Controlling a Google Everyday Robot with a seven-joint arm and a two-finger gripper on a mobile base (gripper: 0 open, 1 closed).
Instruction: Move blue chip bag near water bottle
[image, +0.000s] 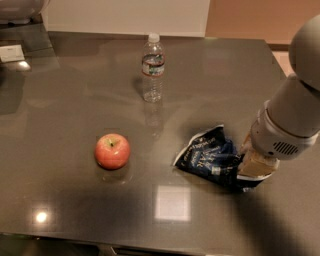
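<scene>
A dark glossy table (60, 100) holds a red apple (112, 151) at left and the water bottle (152, 70) upright farther back, mid-table. The blue chip bag (207, 157) lies right of centre, well apart from the bottle. My gripper (256, 167) meets its right end and has closed on it.

We see a red apple (112, 151) at the near left of the dark table (60, 115), and a small white card (11, 53) far left.
</scene>
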